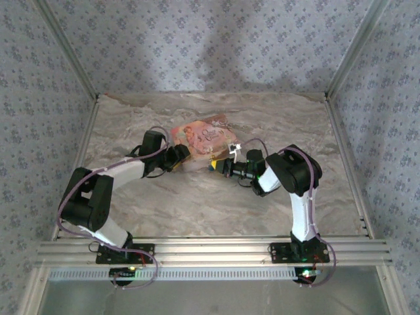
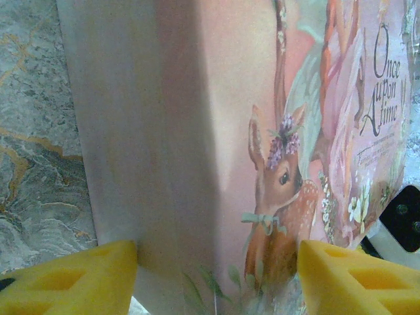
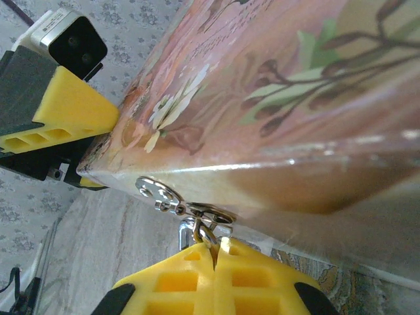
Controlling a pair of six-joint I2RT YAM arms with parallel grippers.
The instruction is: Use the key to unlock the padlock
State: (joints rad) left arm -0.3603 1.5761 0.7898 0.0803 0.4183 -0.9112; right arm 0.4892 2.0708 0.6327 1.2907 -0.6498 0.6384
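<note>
The padlock's body cannot be told apart; what shows is one cluster of small silver metal just under the lower edge of the single pink box (image 3: 275, 85): one flat tab (image 3: 156, 191) with two holes, one ring (image 3: 213, 215) and one silver loop (image 3: 188, 230). The loop runs straight down into the tips of the right gripper (image 3: 215, 252), whose two yellow fingers (image 3: 177, 282) are pressed together, pinching it. The tab and ring are parts of the clasp fixed to the box's side, just beyond the tips. The left gripper (image 2: 216, 262) is spread wide, one finger on each side of the box, clamping it above the marbled table (image 2: 33, 131).
</note>
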